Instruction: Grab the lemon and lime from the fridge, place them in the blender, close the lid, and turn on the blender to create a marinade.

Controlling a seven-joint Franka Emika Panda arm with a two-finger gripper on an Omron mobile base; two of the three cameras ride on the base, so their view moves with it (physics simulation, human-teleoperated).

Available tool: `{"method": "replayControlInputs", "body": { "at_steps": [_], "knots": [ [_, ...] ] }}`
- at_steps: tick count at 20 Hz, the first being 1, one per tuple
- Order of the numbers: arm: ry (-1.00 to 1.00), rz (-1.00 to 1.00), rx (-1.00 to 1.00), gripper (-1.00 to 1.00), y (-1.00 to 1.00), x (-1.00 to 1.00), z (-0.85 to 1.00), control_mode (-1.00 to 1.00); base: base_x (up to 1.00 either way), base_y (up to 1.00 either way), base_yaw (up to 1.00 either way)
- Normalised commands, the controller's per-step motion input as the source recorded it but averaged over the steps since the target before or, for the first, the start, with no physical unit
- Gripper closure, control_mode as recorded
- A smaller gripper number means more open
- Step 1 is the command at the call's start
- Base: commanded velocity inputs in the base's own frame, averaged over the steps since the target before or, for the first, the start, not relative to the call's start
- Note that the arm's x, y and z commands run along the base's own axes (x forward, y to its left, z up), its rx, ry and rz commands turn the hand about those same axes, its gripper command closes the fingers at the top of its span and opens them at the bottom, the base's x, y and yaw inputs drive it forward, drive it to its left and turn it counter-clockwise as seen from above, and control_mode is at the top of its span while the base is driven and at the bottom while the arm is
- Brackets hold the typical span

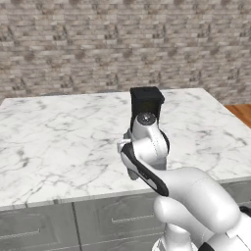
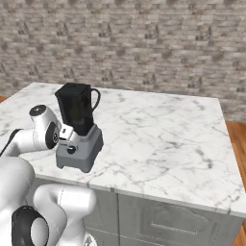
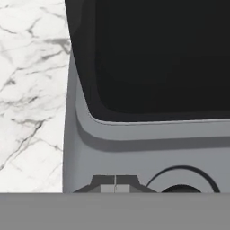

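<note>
The end effector (image 3: 115,189), fingertips pressed together, sits at the blender (image 2: 78,129) base beside the black knob (image 3: 182,185) on the marble bench (image 2: 158,139); a misaligned push could slide off the knob or shove the blender

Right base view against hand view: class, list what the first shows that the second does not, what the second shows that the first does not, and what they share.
Right base view alone: the whole blender standing on the marble counter, its jar handle, the brick wall, the grey cabinets below, and the white arm reaching to the blender's base.

Hand view alone: the tool with its tips shut together, close against the base just left of the knob.

Both: the black jar, the grey base, the knob and the marble counter.
</note>
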Motion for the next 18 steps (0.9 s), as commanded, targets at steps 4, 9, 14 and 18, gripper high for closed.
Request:
{"method": "replayControlInputs", "body": {
  "at_steps": [4, 9, 14, 18],
  "knots": [
    [0.00, 0.00, 0.00, 1.00, 0.00, 0.00, -0.18, -1.00, 0.00, 0.00, 0.00],
    [0.00, 0.00, 0.00, 1.00, 0.00, 0.00, -0.04, -1.00, 0.00, 0.00, 0.00],
    [0.00, 0.00, 0.00, 1.00, 0.00, -0.09, 0.02, -1.00, 0.00, 0.00, 0.00],
    [-0.10, 0.00, 0.00, 1.00, 0.00, -0.28, 0.21, -1.00, 0.00, 0.00, 0.00]
  ]
}}
